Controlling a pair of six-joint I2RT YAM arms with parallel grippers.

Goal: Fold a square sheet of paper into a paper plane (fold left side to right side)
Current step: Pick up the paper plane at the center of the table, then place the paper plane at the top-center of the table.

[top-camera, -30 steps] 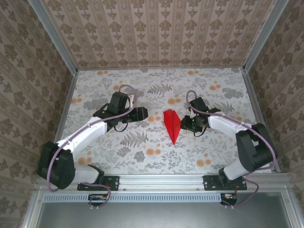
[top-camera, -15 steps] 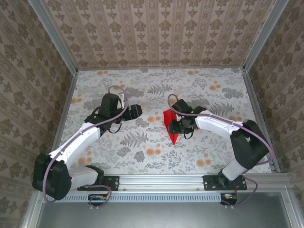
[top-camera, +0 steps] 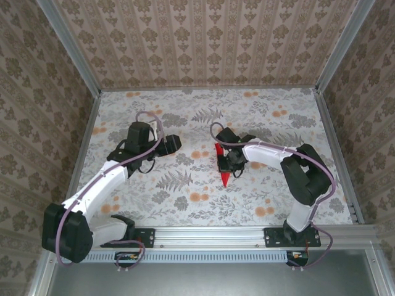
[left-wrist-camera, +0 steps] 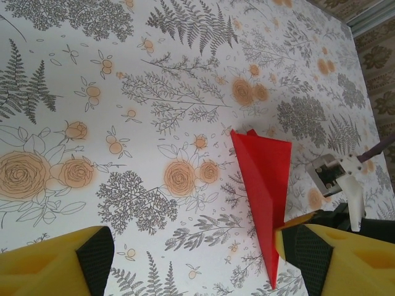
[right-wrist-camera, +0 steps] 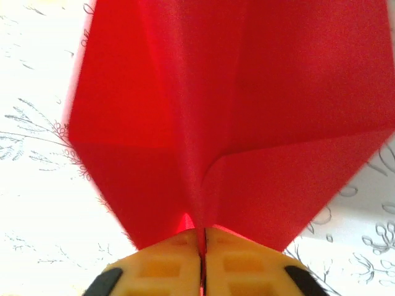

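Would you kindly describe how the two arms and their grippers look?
The left arm and right arm have white links, bulky black joints and a mauve cable running alongside. The left gripper and right gripper have yellow plastic fingers with black pads.

Red paper plane [top-camera: 223,173]: narrow creased dart, tip nearward.

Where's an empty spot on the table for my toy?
Far strip of table along the back wall, and the near middle between the arm bases. Crowded mid-table: right gripper pinches the plane, left gripper open nearby.
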